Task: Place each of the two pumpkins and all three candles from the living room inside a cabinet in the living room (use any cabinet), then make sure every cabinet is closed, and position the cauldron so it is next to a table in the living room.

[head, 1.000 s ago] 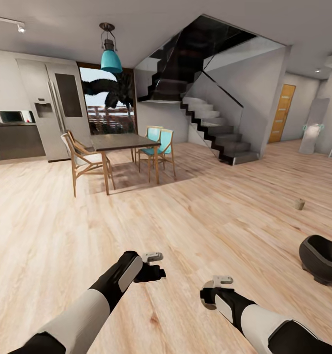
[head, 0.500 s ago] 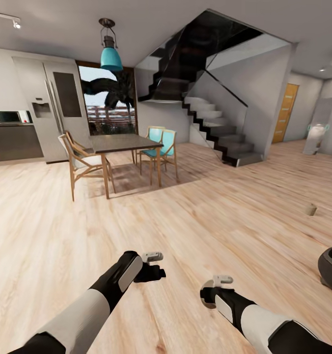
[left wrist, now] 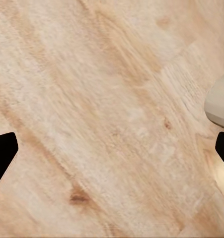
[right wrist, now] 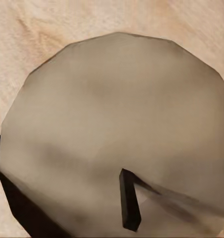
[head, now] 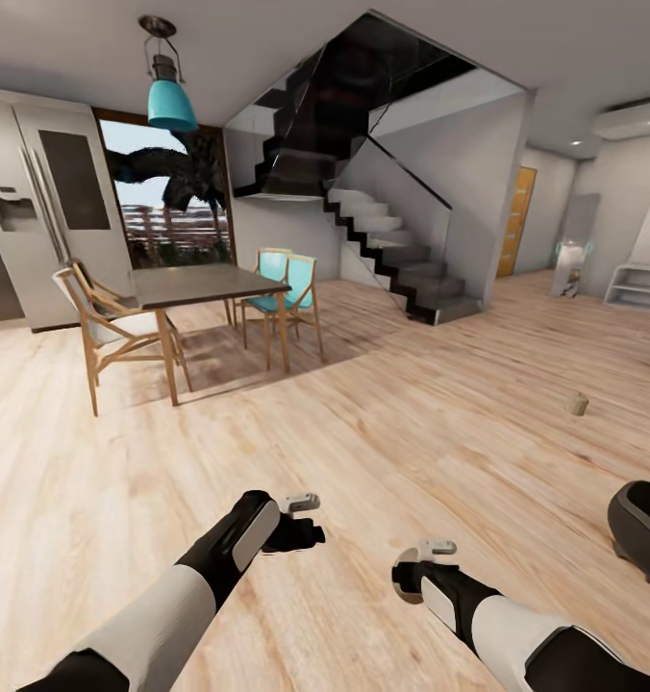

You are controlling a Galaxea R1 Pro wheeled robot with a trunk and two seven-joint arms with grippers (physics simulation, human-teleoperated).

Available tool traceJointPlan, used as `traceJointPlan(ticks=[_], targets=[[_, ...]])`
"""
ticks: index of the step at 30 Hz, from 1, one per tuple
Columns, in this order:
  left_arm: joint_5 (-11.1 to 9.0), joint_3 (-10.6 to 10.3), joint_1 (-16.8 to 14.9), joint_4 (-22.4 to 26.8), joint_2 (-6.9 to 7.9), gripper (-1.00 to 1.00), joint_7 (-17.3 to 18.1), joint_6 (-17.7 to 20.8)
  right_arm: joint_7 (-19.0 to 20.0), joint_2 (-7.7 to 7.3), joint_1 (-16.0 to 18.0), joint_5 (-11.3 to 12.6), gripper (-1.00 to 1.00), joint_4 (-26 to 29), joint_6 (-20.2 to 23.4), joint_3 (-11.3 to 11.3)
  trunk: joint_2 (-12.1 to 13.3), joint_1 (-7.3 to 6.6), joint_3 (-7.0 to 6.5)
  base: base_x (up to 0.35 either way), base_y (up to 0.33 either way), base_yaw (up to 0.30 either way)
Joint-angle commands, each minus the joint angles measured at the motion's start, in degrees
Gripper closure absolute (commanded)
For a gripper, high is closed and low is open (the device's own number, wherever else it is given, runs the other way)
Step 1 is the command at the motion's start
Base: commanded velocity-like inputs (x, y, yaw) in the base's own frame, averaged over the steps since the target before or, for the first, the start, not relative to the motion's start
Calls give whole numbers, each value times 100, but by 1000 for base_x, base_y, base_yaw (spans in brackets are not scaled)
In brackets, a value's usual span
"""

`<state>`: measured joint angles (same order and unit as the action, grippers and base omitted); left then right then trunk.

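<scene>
Beside the cauldron (head: 644, 531) on the wooden floor (head: 392, 423), your right tool (head: 423, 567) is clamped on a candle (right wrist: 116, 134); your left tool (head: 301, 519) is spread apart. Beyond the cauldron stands another candle (head: 580, 404).

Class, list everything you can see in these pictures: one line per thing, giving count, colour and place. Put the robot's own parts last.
Stubby cream-beige candle: one, held in the right claw.
Second cream candle: one, on the floor at right.
Round black cauldron: one, on the floor at the right edge.
Dark dining table: one, wooden legs, at left.
Wooden chairs with teal seats: two, behind the dining table.
Pale wooden chairs: two, left of the dining table.
Teal pendant lamp: one, above the dining table.
Dark staircase: one, centre back.
Light wooden floor: throughout.
Left claw: open, empty, over the floor.
Right claw: shut on the candle.
</scene>
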<state>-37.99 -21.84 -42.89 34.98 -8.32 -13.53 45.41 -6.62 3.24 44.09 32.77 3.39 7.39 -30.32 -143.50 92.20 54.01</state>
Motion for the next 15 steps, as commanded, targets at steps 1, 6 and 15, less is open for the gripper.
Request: traceJointPlan(ticks=[1,6,15], targets=[[-59,-20,-2,9,1,-100,-53,12,-33,1,3,37,100,12,33,-53,-2,2,6,308,112,-249],[-59,-22,0,9,-34,-100,-53,12,-33,1,3,37,100,12,32,-53,-2,2,6,308,113,-249],[-59,-21,-2,9,-38,-100,-53,12,-33,1,3,37,100,12,31,-53,-2,2,6,308,113,-94]])
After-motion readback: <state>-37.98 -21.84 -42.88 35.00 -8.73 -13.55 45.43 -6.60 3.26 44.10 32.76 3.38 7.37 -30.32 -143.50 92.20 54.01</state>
